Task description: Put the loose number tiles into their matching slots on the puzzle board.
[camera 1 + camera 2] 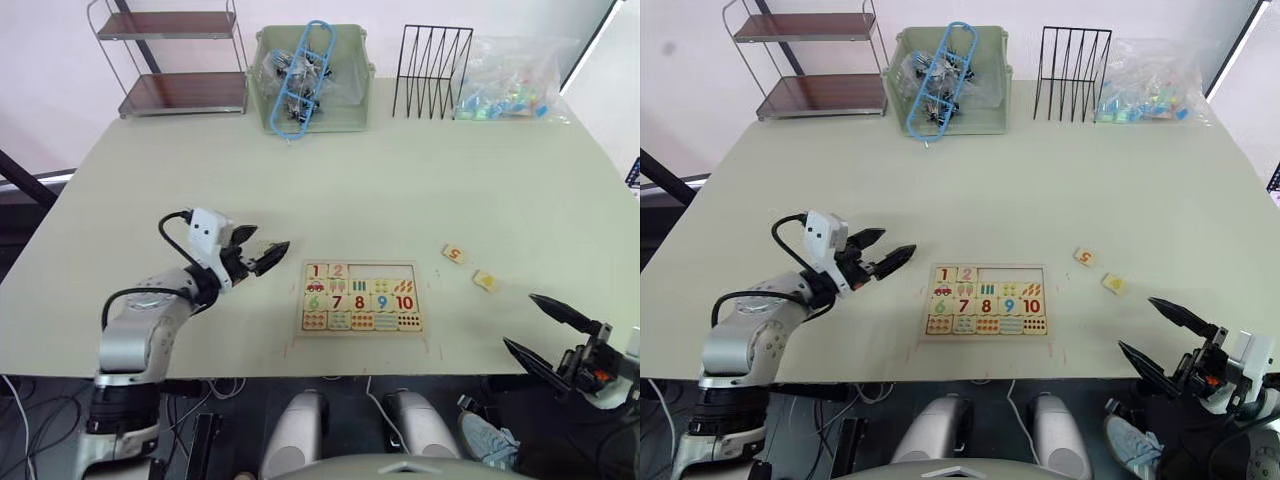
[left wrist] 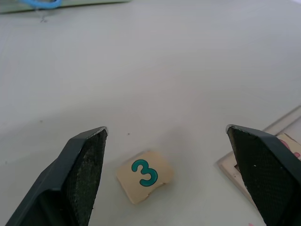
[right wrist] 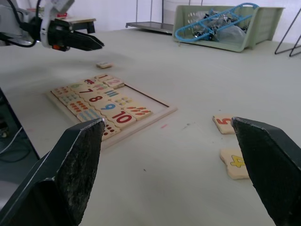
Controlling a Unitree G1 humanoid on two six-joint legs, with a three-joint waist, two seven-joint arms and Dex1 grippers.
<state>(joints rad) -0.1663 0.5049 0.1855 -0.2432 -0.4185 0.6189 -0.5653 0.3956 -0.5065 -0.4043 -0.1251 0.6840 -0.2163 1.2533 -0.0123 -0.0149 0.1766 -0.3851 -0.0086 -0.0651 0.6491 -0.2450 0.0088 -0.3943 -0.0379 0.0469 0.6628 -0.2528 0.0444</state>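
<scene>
Left gripper [image 2: 164, 141] I'm holding spread above the 3 tile [image 2: 144, 174] beside the puzzle board [image 1: 361, 297]; right gripper [image 1: 548, 333] gapes too.

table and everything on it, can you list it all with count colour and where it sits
table: one, pale grey-green, under everything
puzzle board: one, pale wood, near front edge at centre; 1 and 2 seated in its top row, three slots beside them bare
tile 3: one, pale wood with teal digit, on the table beside the board's left end, below the left gripper
tile 5: one, orange-red digit, right of the board
tile 4: one, yellow digit, just right of and nearer than tile 5
bin: one, pale green, back centre, holding blue hanger and clips
wire rack: one, black, back right
plastic bag: one, clear, far back right
shelf: one, metal, brown tiers, back left
left gripper: black, open
right gripper: black, open, front right
</scene>
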